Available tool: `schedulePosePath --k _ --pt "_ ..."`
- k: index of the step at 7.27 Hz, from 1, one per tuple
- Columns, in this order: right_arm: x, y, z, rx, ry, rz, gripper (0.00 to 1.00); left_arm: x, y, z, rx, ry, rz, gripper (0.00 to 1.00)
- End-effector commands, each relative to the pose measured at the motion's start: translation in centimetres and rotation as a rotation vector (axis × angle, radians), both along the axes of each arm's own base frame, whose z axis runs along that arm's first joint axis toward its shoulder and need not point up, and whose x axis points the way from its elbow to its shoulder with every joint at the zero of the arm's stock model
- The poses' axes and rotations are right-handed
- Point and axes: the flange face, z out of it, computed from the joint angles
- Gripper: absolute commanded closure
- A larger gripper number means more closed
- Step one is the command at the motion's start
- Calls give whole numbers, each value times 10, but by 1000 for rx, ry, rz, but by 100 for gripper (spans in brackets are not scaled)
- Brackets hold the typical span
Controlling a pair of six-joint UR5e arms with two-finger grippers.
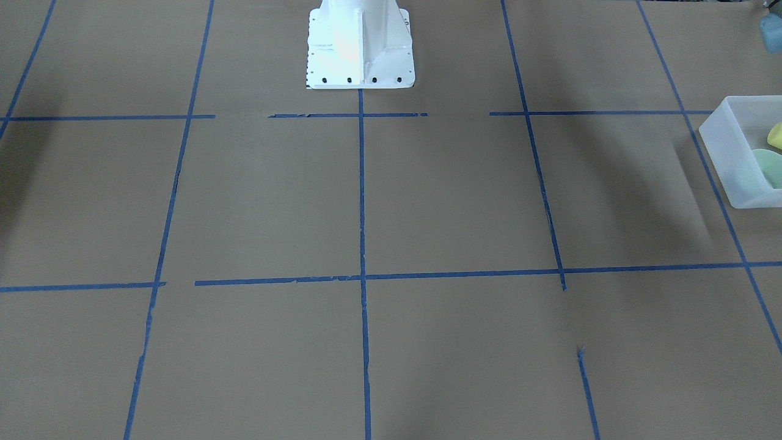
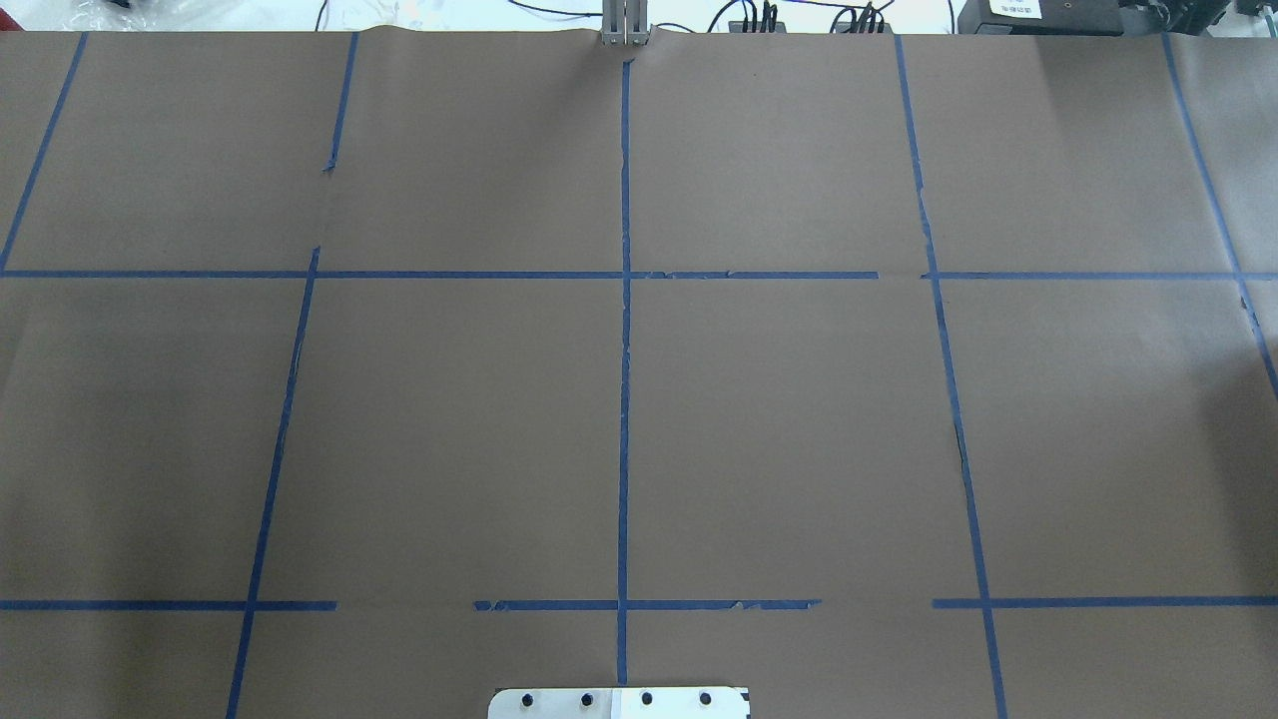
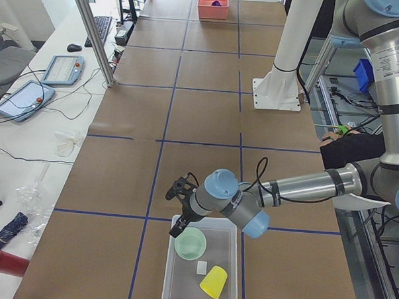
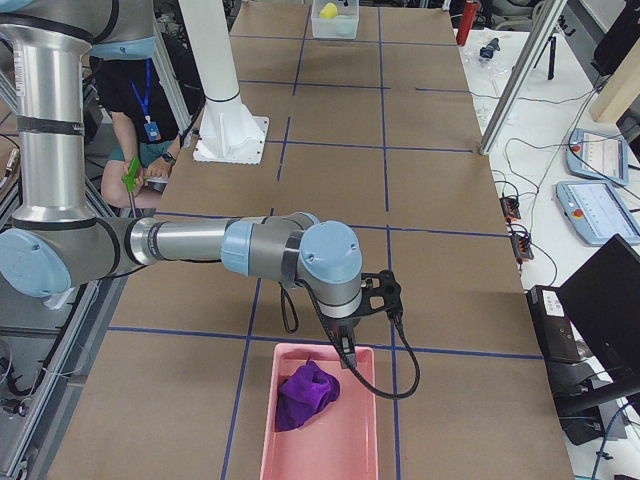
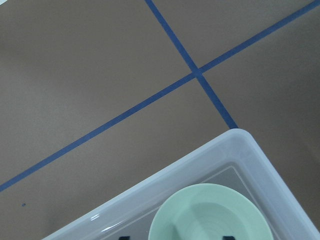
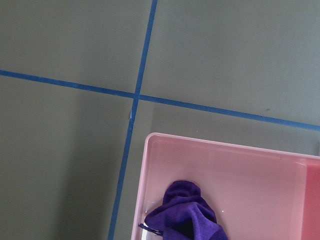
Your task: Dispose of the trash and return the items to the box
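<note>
The frosted-white box point(image 3: 169, 271) stands at the table's end on my left. In it lie the mint-green bowl point(image 3: 191, 243) and the yellow cup point(image 3: 213, 282), on its side. The front-facing view shows the box point(image 1: 721, 159) at its right edge with the cup point(image 1: 776, 134) and bowl point(image 1: 771, 166) inside. My left gripper point(image 3: 178, 223) hovers over the box's far corner beside the bowl. The left wrist view shows the bowl point(image 5: 210, 215) under it and two dark fingertips point(image 5: 125, 238) wide apart, empty. My right gripper point(image 4: 347, 352) hangs over a pink tray; I cannot tell if it is open.
The pink tray point(image 4: 320, 440) at the table's other end holds a purple cloth point(image 4: 308, 393), also seen from the right wrist point(image 6: 187, 215). A small white scrap point(image 3: 201, 268) lies in the box. The white robot base point(image 1: 359, 46) stands mid-table. An operator point(image 4: 135, 110) sits behind the robot.
</note>
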Motion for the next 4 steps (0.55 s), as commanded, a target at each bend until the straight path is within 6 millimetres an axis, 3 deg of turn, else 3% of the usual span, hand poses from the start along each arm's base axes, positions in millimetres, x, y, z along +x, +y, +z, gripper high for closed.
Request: schedulePosePath --k 1,2,3,4 --pt "-18 -7 -24 -36 -8 49 0 -1 -29 -100 -123 19 1 0" --pt "-28 -10 -27 -33 -4 28 0 -2 -39 -106 -160 75 27 0" --pt "-52 -16 -23 -44 18 -31 0 0 -37 -68 -271 101 30 0" --pt "-61 -11 -12 -70 27 -51 0 1 -33 -19 -408 105 34 0"
